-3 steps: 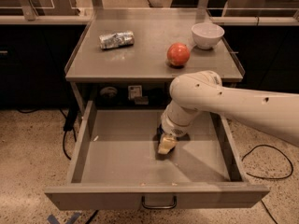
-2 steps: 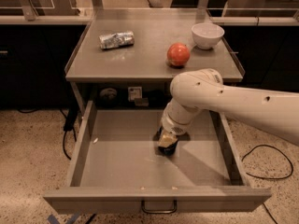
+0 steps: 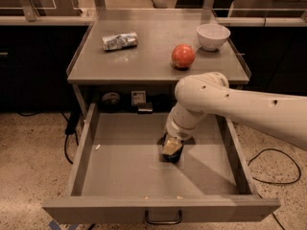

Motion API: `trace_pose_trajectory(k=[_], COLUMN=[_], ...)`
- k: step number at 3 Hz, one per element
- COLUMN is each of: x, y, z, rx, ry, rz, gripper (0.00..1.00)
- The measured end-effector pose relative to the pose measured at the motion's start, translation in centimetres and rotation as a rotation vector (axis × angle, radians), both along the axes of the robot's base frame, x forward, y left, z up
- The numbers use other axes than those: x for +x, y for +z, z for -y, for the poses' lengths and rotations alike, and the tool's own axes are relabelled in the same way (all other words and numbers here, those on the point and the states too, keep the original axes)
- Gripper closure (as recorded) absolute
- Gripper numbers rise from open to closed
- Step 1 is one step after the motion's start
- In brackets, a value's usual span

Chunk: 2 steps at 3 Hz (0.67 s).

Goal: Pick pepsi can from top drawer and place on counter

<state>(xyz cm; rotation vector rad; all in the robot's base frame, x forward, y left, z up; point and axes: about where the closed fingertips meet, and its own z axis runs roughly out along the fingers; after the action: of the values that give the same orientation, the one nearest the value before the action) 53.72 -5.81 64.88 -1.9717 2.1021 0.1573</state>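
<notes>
In the middle of the drawer [image 3: 120, 176], the gripper [image 3: 171, 148] is down on the pepsi can [image 3: 177, 155]; whether it grips, I cannot tell. A shallow or off-centre hold could let the can slip on lifting and roll across the drawer.

The cream-white arm [image 3: 249, 107] ends in a tan-tipped gripper [image 3: 171, 148], low in the middle of the plain grey top drawer [image 3: 122, 172], over the dark pepsi can [image 3: 177, 156]. On the matching grey counter [image 3: 144, 61], a silvery dented can [image 3: 119, 40] gleams on the left side, about midway back. A red-orange round fruit [image 3: 183, 56] sits right of centre, toward the front, and a white bowl [image 3: 213, 36] by the right edge. The floor [image 3: 33, 150] is speckled beige.
</notes>
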Motion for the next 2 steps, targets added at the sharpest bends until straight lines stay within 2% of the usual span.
trace_pose_trajectory(k=[2], x=[0.0], y=[0.87], z=[0.0], rx=[0.0], ry=[0.0], rz=[0.0], gripper=[1.0])
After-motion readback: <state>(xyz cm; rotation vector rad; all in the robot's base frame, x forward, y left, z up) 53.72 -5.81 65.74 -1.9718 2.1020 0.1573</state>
